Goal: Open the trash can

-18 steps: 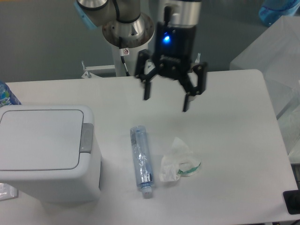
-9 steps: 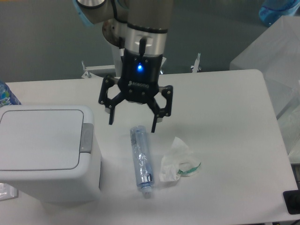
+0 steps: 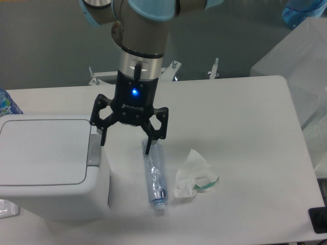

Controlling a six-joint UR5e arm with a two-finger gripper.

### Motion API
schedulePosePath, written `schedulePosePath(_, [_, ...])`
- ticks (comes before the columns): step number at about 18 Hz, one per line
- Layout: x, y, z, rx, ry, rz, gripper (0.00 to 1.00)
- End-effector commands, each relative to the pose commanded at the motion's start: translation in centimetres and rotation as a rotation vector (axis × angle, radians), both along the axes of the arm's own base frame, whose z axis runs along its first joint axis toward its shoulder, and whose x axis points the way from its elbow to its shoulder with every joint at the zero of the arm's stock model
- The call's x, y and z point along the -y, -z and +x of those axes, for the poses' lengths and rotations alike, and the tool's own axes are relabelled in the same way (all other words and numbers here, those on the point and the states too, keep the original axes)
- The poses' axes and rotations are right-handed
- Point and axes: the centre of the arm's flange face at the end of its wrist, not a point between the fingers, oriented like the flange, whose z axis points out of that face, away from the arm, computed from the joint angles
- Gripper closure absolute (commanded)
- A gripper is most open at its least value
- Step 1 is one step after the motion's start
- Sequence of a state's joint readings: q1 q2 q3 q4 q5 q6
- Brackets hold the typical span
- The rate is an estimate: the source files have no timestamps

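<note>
The trash can (image 3: 51, 168) is a big boxy white bin at the left of the table, lid shut flat. Its grey push-button tab (image 3: 94, 151) sits on the lid's right edge. My gripper (image 3: 125, 144) is open and empty, fingers pointing down. It hangs just right of the bin's right edge. Its left fingertip (image 3: 102, 140) is above and beside the top of the grey tab; whether it touches is unclear. Its right fingertip (image 3: 147, 148) is over the top end of a clear plastic bottle.
A crushed clear plastic bottle (image 3: 154, 174) lies lengthwise right of the bin. A crumpled white wrapper with green print (image 3: 194, 175) lies right of it. A blue bottle top (image 3: 6, 103) shows at the far left edge. Translucent plastic sheeting (image 3: 301, 61) stands at the right.
The gripper has moved left and down, from above the table's middle back to beside the bin's grey tab. It stayed open. The bin, bottle and wrapper have not moved.
</note>
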State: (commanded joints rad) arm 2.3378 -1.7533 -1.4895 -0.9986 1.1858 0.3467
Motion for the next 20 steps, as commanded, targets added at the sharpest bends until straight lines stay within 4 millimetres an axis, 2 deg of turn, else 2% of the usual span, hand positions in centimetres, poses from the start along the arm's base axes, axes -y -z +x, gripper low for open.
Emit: schedulePosePath(20, [-0.8, 1.9, 0.7, 0.008, 0.019, -0.011, 0.00])
